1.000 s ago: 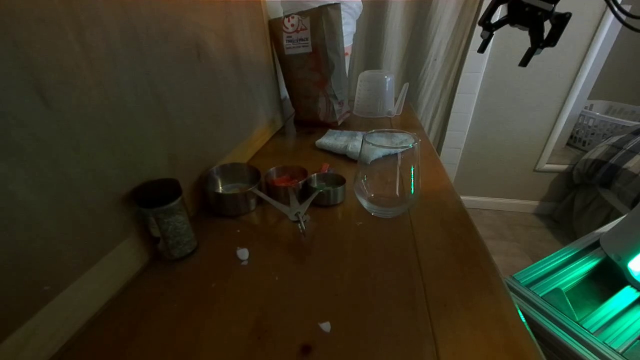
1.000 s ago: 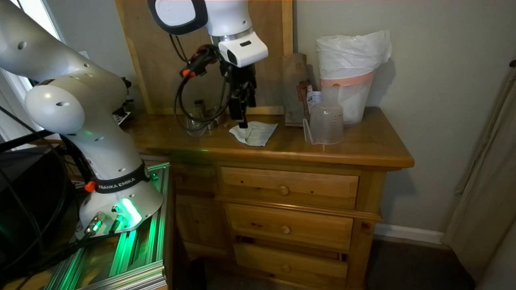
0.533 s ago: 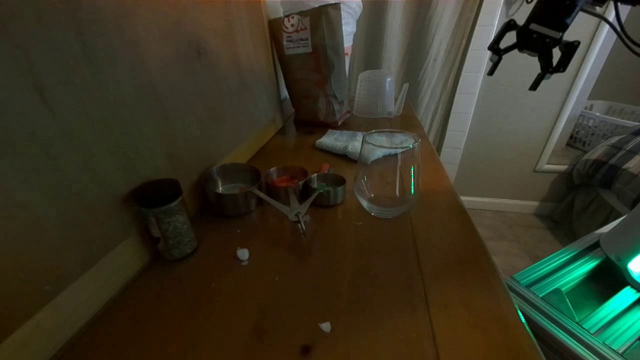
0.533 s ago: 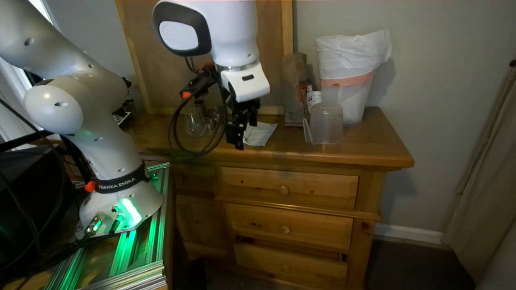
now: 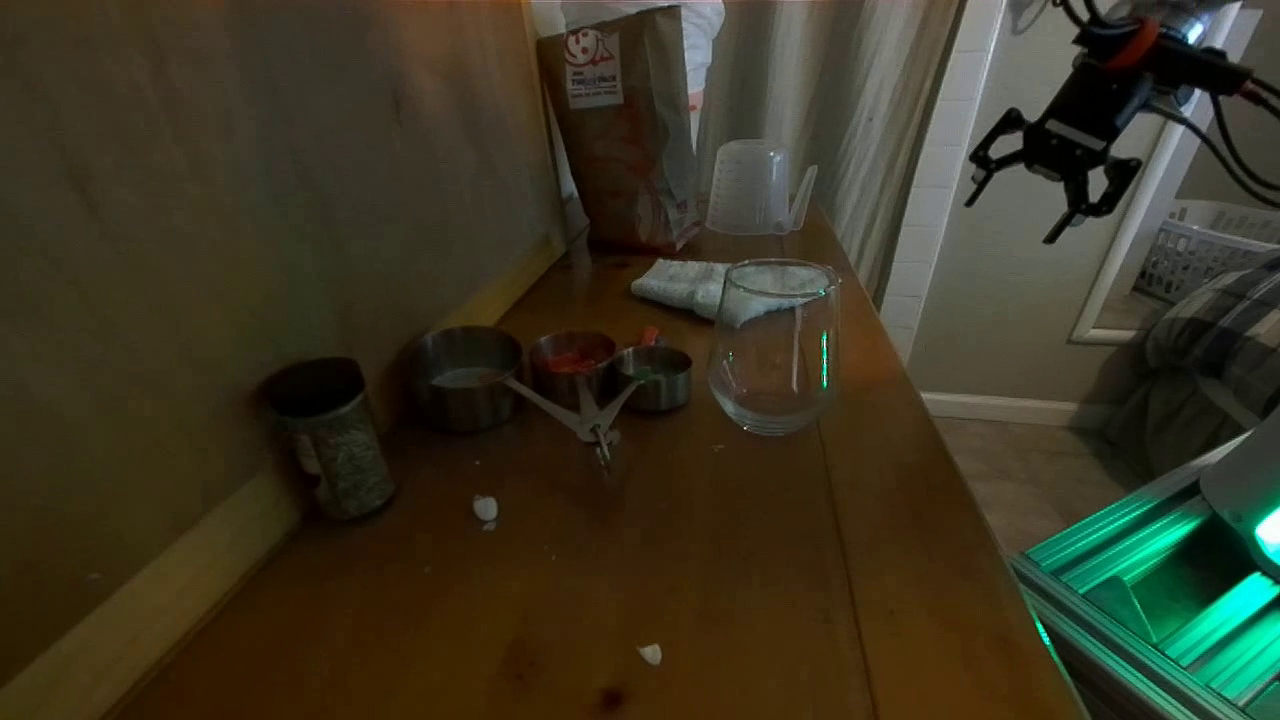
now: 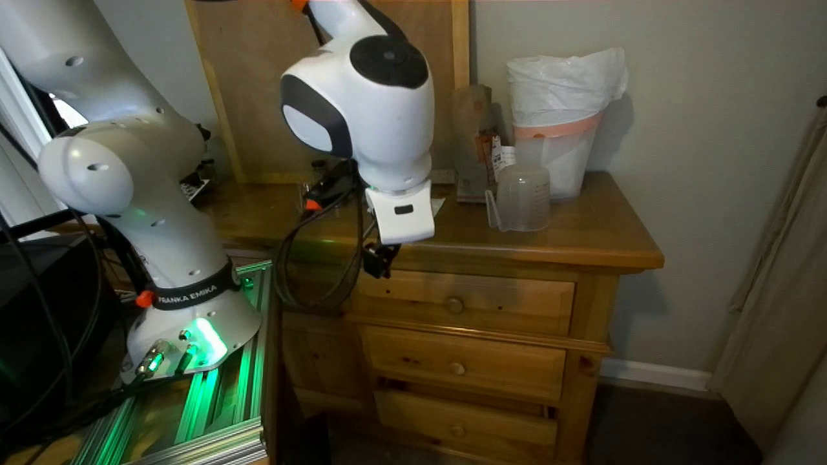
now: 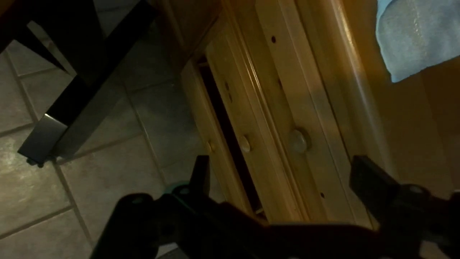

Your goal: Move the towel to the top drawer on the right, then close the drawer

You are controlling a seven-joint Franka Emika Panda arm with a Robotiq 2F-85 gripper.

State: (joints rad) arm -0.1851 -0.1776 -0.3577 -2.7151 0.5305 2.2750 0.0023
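Black two-fingered gripper (image 5: 1008, 223), widely spread and empty; pale blue cloth towel (image 7: 420, 39) on the brown wooden dresser (image 6: 581, 242), at two o'clock in the wrist view. Presumed step: opening the closed wooden top drawer (image 6: 481, 294). Its round wooden knob (image 7: 299, 141), near one o'clock from the gripper's midpoint there, should be centred before gripping, then drawn squarely outward.

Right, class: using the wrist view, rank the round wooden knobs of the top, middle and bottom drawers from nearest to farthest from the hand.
1. Top-drawer knob: rightmost, nearest the hand.
2. Middle-drawer knob: between the other two.
3. Bottom-drawer knob: leftmost, lowest of the three.
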